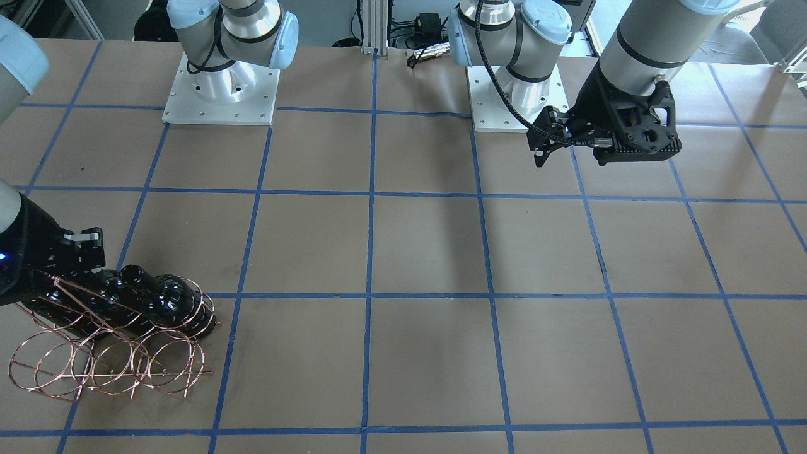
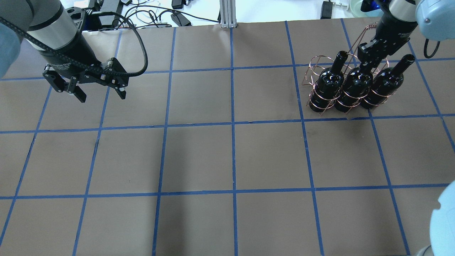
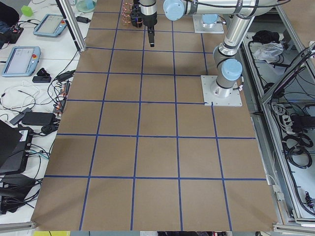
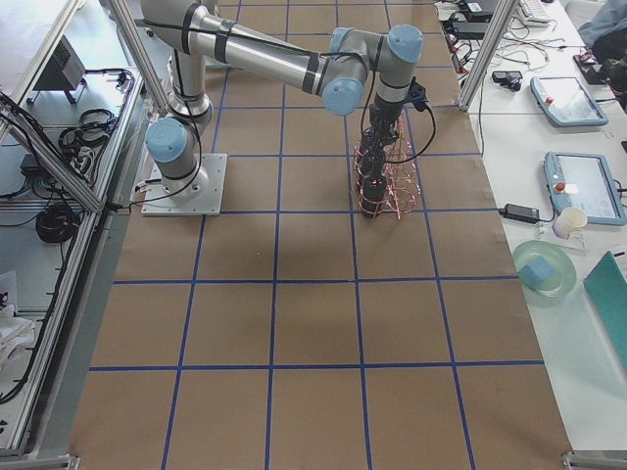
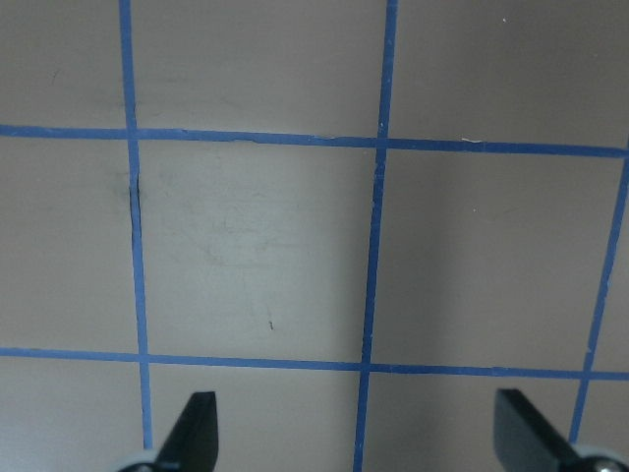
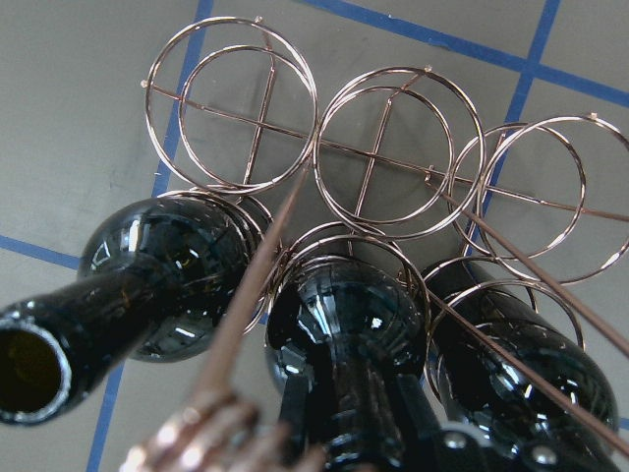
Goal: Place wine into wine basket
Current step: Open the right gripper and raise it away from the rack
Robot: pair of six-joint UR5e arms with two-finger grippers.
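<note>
R pincer (image 2: 368, 58) round neck of mid wine (image 2: 355, 85), which stands upright in basket (image 6: 373, 147) btwn 2 other bottles (image 2: 328, 83) (image 2: 382, 85). Can't tell if clamped or slack. L pincer (image 2: 102, 96) wide open, holds nothing, over desk (image 2: 199, 160). Looks ~done: only release + retreat left.

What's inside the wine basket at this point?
Three dark wine bottles fill one row of the wine basket; its other three hoops are empty. The right gripper hides the middle bottle's neck.
</note>
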